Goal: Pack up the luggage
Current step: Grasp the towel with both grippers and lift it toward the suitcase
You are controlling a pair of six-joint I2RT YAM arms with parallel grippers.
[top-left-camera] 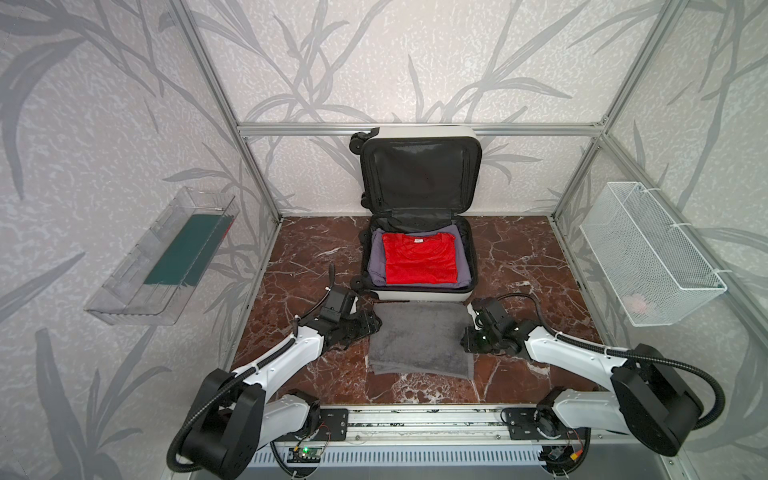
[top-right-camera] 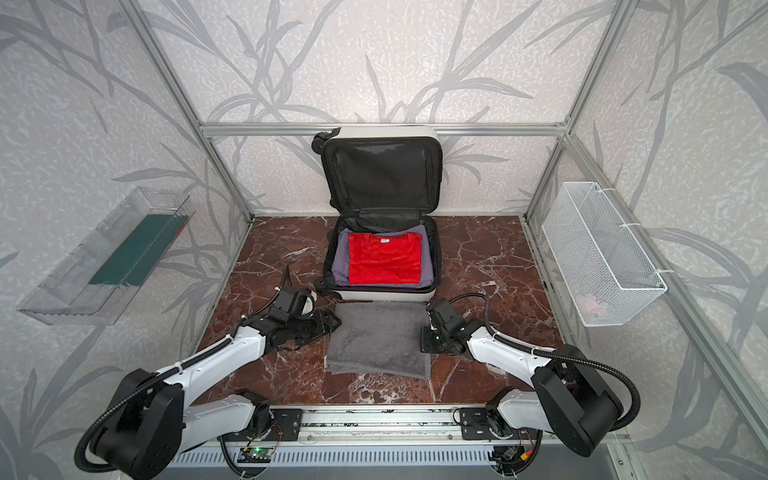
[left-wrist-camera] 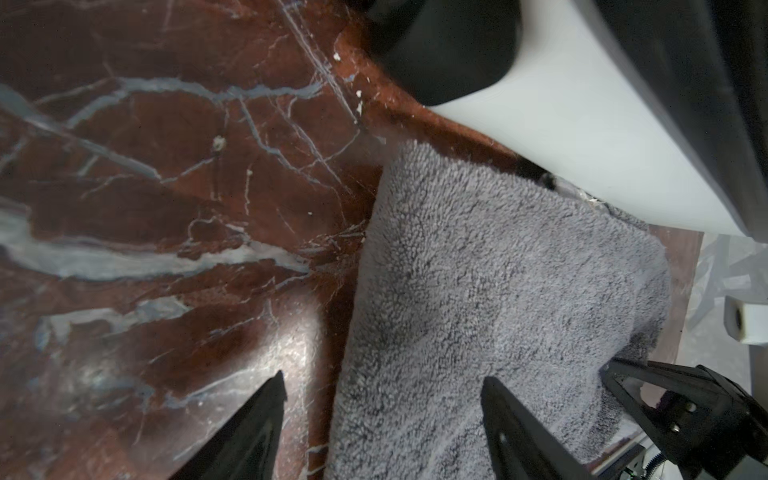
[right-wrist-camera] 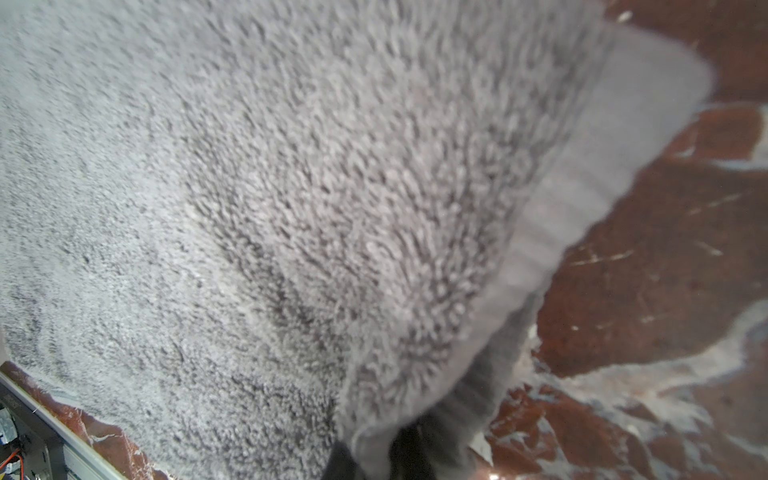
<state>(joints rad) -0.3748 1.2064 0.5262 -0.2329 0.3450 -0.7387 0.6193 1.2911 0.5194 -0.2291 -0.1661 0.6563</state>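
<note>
In both top views the luggage [top-left-camera: 419,296] lies open on the table [top-left-camera: 316,249], at 12 o'clock from the gray towel [top-left-camera: 419,336], with a red shirt [top-left-camera: 419,257] inside. In the left wrist view my left pincer [left-wrist-camera: 384,378] gapes wide astride the towel's 9 o'clock edge, holding nothing. In the right wrist view my right pincer [right-wrist-camera: 399,455] is closed, pinching the towel at the middle of its 3 o'clock edge.
</note>
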